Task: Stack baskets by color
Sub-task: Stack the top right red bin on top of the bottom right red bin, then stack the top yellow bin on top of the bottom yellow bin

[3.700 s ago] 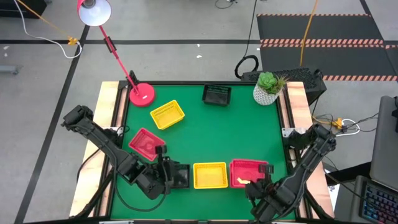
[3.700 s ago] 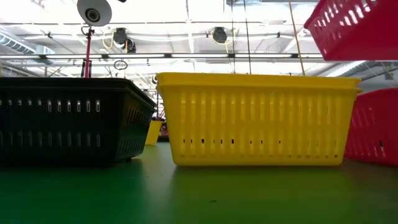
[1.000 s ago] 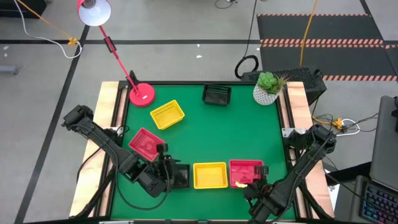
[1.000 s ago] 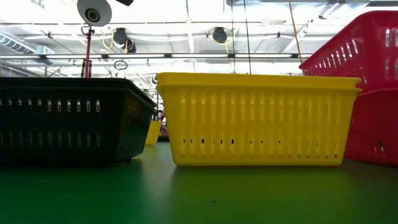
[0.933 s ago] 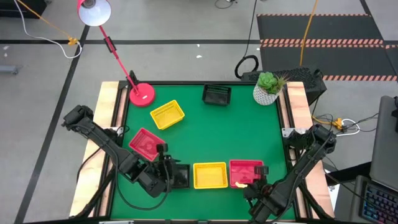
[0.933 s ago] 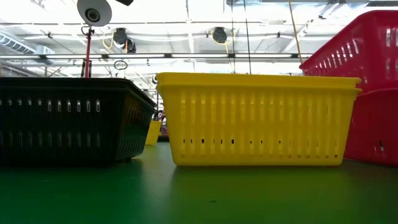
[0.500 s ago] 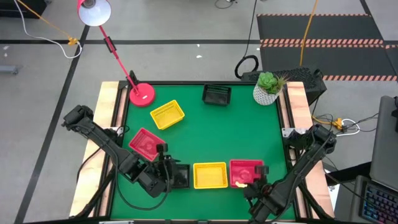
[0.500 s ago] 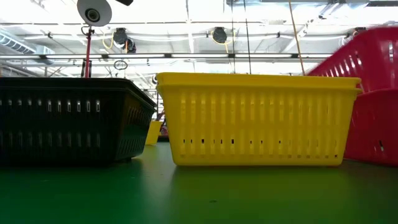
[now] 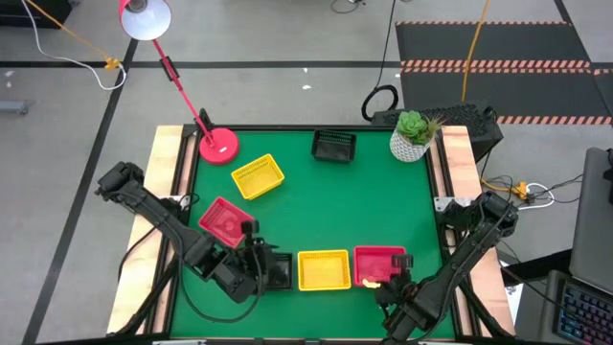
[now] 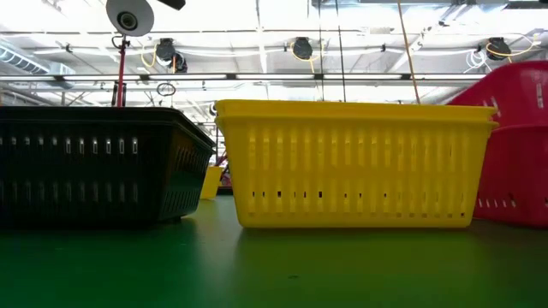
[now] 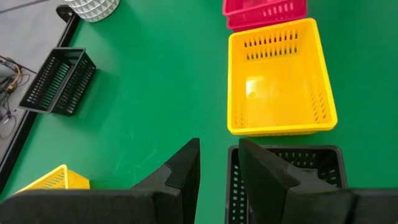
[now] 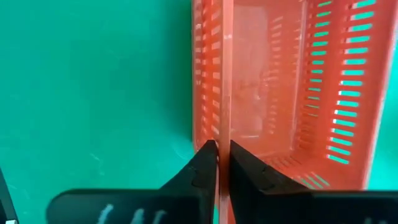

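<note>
Now right claw (image 12: pixel 222 163) pinching red basket (image 12: pixel 292 87) rim beside yellow basket (image 9: pixel 323 269): best seat level, then release. Left claw (image 11: pixel 217 168) apart, hovering above black basket (image 11: pixel 286 186).

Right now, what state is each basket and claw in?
upper red basket: tilted, half nested in lower red basket.
front yellow basket: upright.
front black basket: upright.
loose red basket: upright, unstacked.
back yellow basket: upright, unstacked.
back black basket: upright, unstacked.
left claw: open, above front black basket.
right claw: shut on upper red basket's wall.
</note>
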Tool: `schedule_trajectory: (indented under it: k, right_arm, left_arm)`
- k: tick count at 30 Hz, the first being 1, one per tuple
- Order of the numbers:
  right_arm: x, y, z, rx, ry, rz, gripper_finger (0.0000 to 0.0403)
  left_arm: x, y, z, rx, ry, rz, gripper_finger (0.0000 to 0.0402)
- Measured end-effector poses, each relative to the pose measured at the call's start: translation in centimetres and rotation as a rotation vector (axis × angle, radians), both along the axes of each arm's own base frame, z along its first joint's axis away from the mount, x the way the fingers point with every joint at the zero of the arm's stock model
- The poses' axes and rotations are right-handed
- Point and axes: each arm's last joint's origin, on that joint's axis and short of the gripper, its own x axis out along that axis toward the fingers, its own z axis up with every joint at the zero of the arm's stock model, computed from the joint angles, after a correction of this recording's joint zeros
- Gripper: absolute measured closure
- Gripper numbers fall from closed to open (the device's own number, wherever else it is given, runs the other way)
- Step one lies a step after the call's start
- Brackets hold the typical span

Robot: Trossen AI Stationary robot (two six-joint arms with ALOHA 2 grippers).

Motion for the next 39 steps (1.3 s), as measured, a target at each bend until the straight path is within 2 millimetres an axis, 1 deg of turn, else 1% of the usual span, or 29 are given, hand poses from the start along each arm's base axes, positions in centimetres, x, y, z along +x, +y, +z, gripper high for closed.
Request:
schedule_trajectory:
  k: [4,12,16,20,27,33,39]
  right_arm:
    - [0.0,0.0,0.0,0.001,-0.002,0.001,0.0349]
    - [0.0,0.1,0.0,-0.001,-0.006,0.004,0.0261]
    - [0.0,0.1,0.1,0.006,-0.011,0.013,0.0235]
    - [-0.2,-0.1,0.8,0.032,-0.033,0.017,0.0227]
    - [-0.9,-0.9,3.4,0.099,-0.136,-0.018,0.0232]
    - [-1.5,-2.1,5.6,0.092,-0.26,-0.011,0.0233]
    - [-2.1,-4.0,7.9,0.026,-0.388,0.048,0.0234]
  left_arm:
    - [0.0,0.1,0.0,0.0,0.0,0.002,0.0289]
    - [0.0,0.1,0.0,-0.002,0.001,0.002,0.0289]
    - [0.0,0.1,0.0,-0.001,0.001,0.002,0.0289]
    - [0.0,0.1,0.0,-0.002,0.001,0.002,0.0289]
    - [0.0,0.1,0.0,-0.001,0.001,0.002,0.0289]
    - [0.0,0.1,0.0,-0.001,0.001,0.002,0.0289]
    - [0.0,0.1,0.0,-0.001,0.001,0.002,0.0289]
